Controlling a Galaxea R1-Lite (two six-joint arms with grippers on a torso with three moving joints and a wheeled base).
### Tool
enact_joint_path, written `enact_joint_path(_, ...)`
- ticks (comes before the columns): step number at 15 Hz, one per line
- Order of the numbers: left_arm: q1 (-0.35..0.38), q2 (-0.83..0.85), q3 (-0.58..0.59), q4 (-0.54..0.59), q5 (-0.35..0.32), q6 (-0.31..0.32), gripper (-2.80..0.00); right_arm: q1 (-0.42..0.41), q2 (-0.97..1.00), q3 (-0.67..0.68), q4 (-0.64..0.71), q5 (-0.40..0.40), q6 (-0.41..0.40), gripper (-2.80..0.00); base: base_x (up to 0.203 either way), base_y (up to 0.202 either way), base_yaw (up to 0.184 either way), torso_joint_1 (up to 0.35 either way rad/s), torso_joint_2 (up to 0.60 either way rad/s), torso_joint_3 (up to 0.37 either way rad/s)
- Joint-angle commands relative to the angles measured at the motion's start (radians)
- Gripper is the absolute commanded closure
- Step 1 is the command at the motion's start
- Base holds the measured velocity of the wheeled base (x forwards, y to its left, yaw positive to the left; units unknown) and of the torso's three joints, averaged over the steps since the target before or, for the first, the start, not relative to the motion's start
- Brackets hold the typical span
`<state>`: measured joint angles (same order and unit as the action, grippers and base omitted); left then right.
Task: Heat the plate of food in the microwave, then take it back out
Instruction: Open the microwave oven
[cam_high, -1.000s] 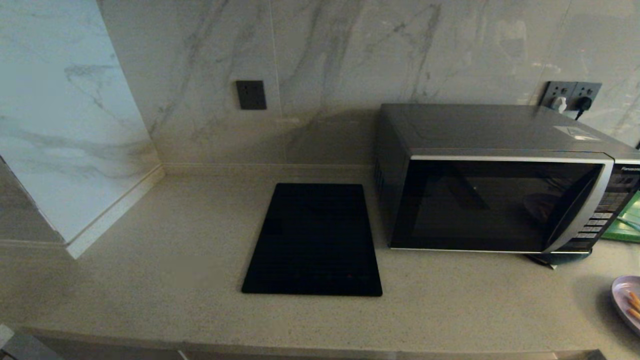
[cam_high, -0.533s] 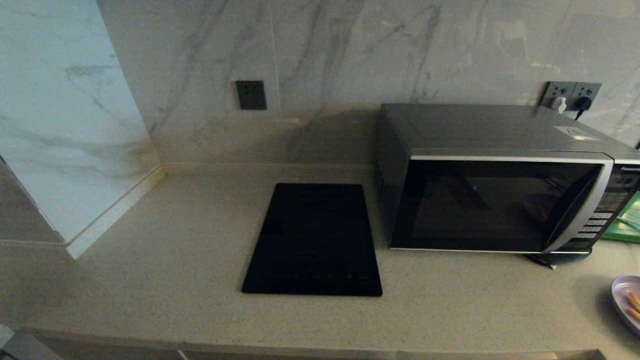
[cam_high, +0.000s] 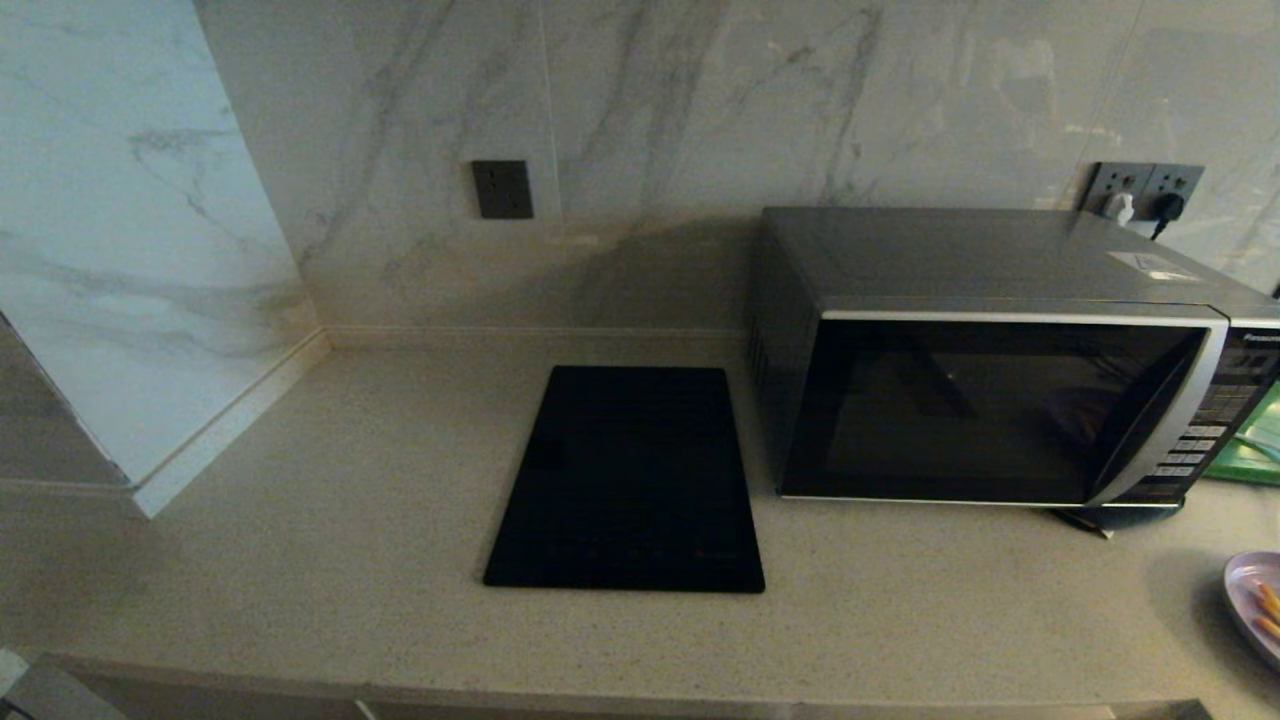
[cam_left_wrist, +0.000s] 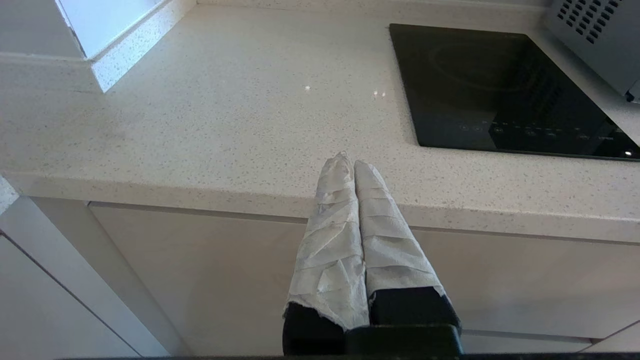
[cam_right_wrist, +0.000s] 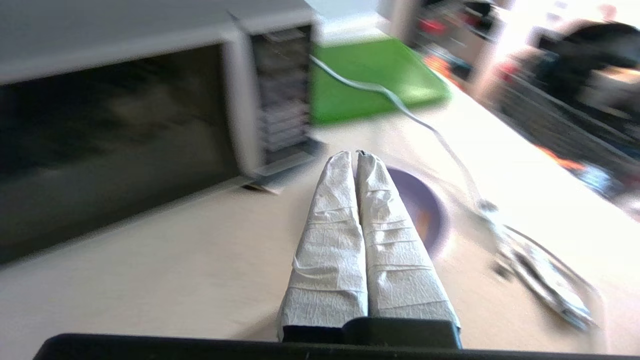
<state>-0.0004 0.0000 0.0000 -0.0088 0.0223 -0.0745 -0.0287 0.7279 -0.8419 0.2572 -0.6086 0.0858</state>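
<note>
You have the left gripper (cam_left_wrist: 348, 162) parked below the counter (cam_high: 350, 520) edge, jaws together and empty. Cooktop (cam_high: 630, 480) centre; microwave (cam_high: 990, 400) at 3 o'clock, door shut, "Panasonic" partly readable. Right gripper (cam_right_wrist: 354, 156) jaws together, empty, over the plate of food (cam_right_wrist: 425, 210), orange sticks in it

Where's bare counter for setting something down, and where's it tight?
Free: the counter between the marble side wall and the cooktop, plus the front strip before the microwave. Crowded: right of the microwave, with the plate of food, green board and cable.
</note>
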Motion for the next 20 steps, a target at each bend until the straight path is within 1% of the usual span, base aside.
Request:
enact_joint_path(1, 0.0, 0.0, 0.0, 0.0, 0.001, -0.001, 0.0, 0.001, 0.065, 0.04, -0.005, -0.096, -0.025, 0.0, 0.0, 0.0, 0.0, 0.0, 0.0, 0.0)
enact_joint_path(2, 0.0, 0.002, 0.0, 0.0, 0.001, -0.001, 0.0, 0.004, 0.087, 0.055, -0.016, -0.153, -0.039, 0.0, 0.0, 0.0, 0.0, 0.0, 0.0, 0.0)
enact_joint_path(3, 0.0, 0.002, 0.0, 0.0, 0.001, -0.001, 0.0, 0.011, 0.111, 0.062, -0.033, -0.188, -0.043, 0.0, 0.0, 0.0, 0.0, 0.0, 0.0, 0.0)
enact_joint_path(5, 0.0, 0.0, 0.0, 0.0, 0.001, -0.001, 0.0, 0.049, 0.123, 0.064, -0.054, -0.202, -0.042, 0.0, 0.0, 0.0, 0.0, 0.0, 0.0, 0.0)
enact_joint_path(7, 0.0, 0.001, 0.0, 0.0, 0.001, -0.001, 0.0, 0.134, 0.137, 0.061, -0.058, -0.203, -0.028, 0.0, 0.0, 0.0, 0.0, 0.0, 0.0, 0.0)
enact_joint_path(8, 0.0, 0.0, 0.0, 0.0, 0.001, -0.001, 0.0, 0.193, 0.153, 0.051, -0.058, -0.201, 0.0, 0.0, 0.0, 0.0, 0.0, 0.0, 0.0, 0.0)
enact_joint_path(10, 0.0, 0.0, 0.0, 0.0, 0.001, -0.001, 0.0, 0.305, 0.222, 0.019, -0.057, -0.198, 0.099, 0.0, 0.0, 0.0, 0.0, 0.0, 0.0, 0.0)
enact_joint_path(11, 0.0, 0.001, 0.0, 0.0, 0.001, -0.001, 0.0, 0.337, 0.258, 0.007, -0.057, -0.197, 0.135, 0.0, 0.0, 0.0, 0.0, 0.0, 0.0, 0.0)
enact_joint_path(13, 0.0, 0.002, 0.0, 0.0, 0.001, -0.001, 0.0, 0.361, 0.327, -0.005, -0.058, -0.197, 0.188, 0.0, 0.0, 0.0, 0.0, 0.0, 0.0, 0.0)
enact_joint_path(16, 0.0, 0.001, 0.0, 0.0, 0.001, -0.001, 0.0, 0.362, 0.428, -0.011, -0.06, -0.202, 0.255, 0.0, 0.0, 0.0, 0.0, 0.0, 0.0, 0.0)
enact_joint_path(19, 0.0, 0.0, 0.0, 0.0, 0.001, -0.001, 0.0, 0.353, 0.491, -0.004, -0.096, -0.222, 0.264, 0.0, 0.0, 0.0, 0.0, 0.0, 0.0, 0.0)
enact_joint_path(20, 0.0, 0.0, 0.0, 0.0, 0.001, -0.001, 0.0, 0.348, 0.507, -0.003, -0.1, -0.225, 0.265, -2.8, 0.0, 0.0, 0.0, 0.0, 0.0, 0.0)
